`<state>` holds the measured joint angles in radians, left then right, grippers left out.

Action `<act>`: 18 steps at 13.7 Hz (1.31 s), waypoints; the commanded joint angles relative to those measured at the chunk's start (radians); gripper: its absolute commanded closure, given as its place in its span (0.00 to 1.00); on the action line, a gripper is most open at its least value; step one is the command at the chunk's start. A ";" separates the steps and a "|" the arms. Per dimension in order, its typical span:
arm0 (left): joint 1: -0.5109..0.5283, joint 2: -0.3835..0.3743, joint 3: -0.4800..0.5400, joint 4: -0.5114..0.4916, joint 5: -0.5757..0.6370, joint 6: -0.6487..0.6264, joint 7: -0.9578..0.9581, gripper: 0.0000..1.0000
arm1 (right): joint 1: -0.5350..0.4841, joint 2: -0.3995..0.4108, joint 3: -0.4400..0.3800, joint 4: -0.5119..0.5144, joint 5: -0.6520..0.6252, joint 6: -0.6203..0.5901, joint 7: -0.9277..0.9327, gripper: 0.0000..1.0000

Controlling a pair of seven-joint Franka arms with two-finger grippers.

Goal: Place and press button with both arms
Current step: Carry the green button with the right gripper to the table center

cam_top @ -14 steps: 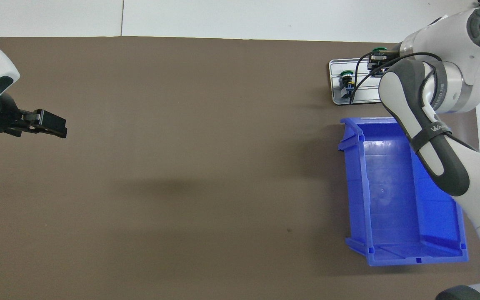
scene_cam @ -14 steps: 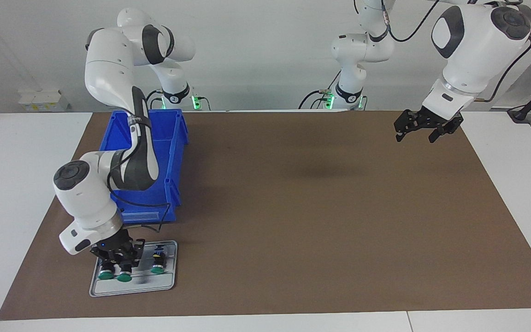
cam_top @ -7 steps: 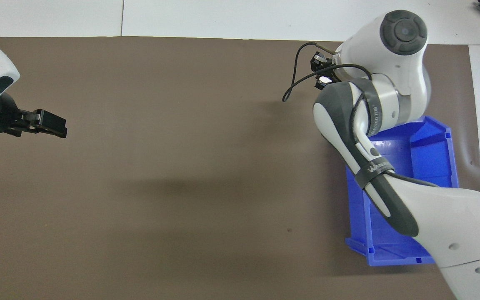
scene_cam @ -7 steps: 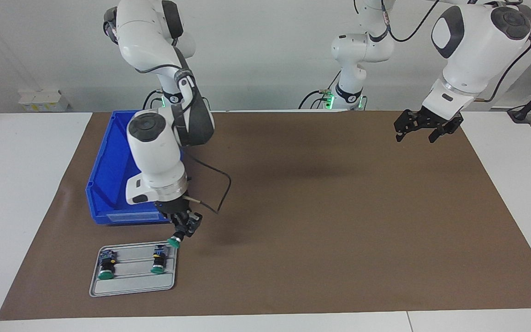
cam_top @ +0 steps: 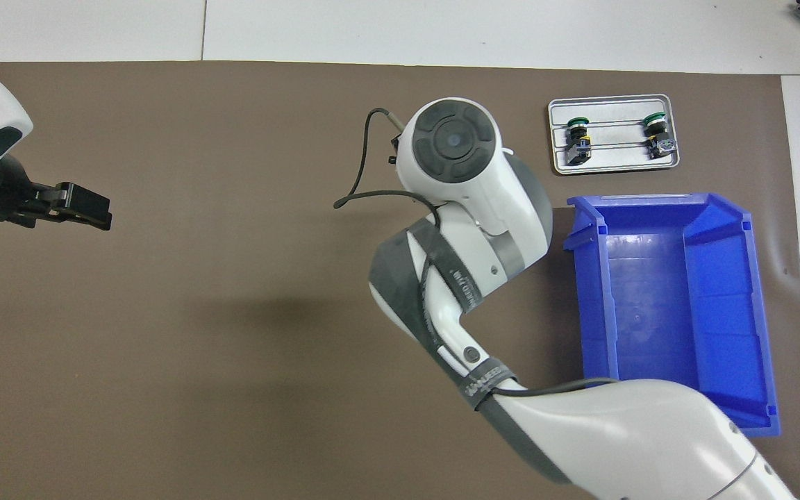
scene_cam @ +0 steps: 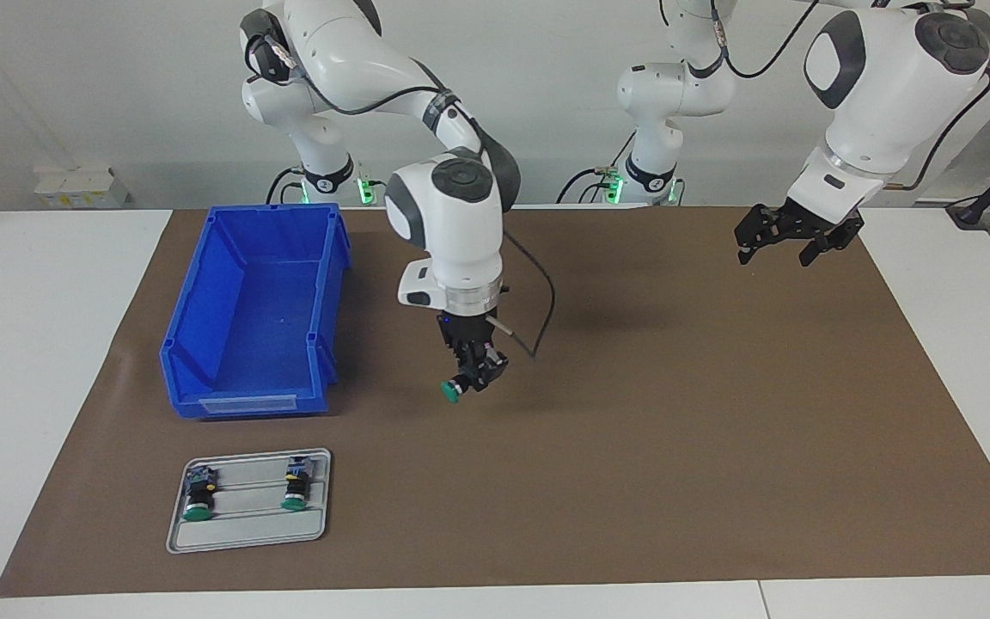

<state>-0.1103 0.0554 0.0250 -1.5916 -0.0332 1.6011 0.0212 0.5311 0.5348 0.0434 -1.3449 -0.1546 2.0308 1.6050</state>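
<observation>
My right gripper (scene_cam: pixel 473 376) hangs over the brown mat beside the blue bin, shut on the button (scene_cam: pixel 450 392). The button's dark-green cap points down and toward the tray. In the overhead view the right arm's own wrist hides both this gripper and the button. My left gripper (scene_cam: pixel 791 245) (cam_top: pixel 84 208) waits in the air, open and holding nothing, over the mat near the left arm's end of the table.
A grey tray (scene_cam: pixel 246 535) (cam_top: pixel 612 98) lies farther from the robots than the blue bin (scene_cam: pixel 241 404) (cam_top: pixel 650 201). It holds two like green-capped buttons (scene_cam: pixel 198 500) (scene_cam: pixel 295 490). A brown mat (scene_cam: pixel 675 430) covers the table.
My right gripper lifted the button off the tray and carried it past the bin toward the mat's middle. The left arm has not moved.
</observation>
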 commanded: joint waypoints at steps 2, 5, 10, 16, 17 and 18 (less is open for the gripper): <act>0.011 -0.028 -0.007 -0.036 -0.008 0.022 0.010 0.00 | 0.101 -0.022 -0.010 -0.031 -0.033 -0.056 0.140 1.00; 0.011 -0.028 -0.007 -0.036 -0.008 0.022 0.010 0.00 | 0.136 -0.016 -0.007 -0.033 -0.049 -0.073 0.302 1.00; 0.011 -0.028 -0.007 -0.034 -0.010 0.022 0.010 0.00 | 0.191 0.033 0.001 -0.020 -0.079 -0.052 0.597 1.00; 0.012 -0.028 -0.007 -0.036 -0.008 0.022 0.010 0.00 | 0.225 0.108 0.007 0.001 -0.039 0.052 0.823 1.00; 0.012 -0.029 -0.007 -0.036 -0.010 0.022 0.010 0.00 | 0.224 0.111 0.007 0.001 -0.033 0.060 0.834 1.00; 0.011 -0.028 -0.005 -0.034 -0.010 0.022 0.010 0.00 | 0.224 0.111 0.007 0.000 -0.008 0.078 0.839 1.00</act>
<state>-0.1103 0.0554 0.0248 -1.5916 -0.0332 1.6012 0.0211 0.7579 0.6359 0.0475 -1.3615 -0.1970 2.0830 2.4170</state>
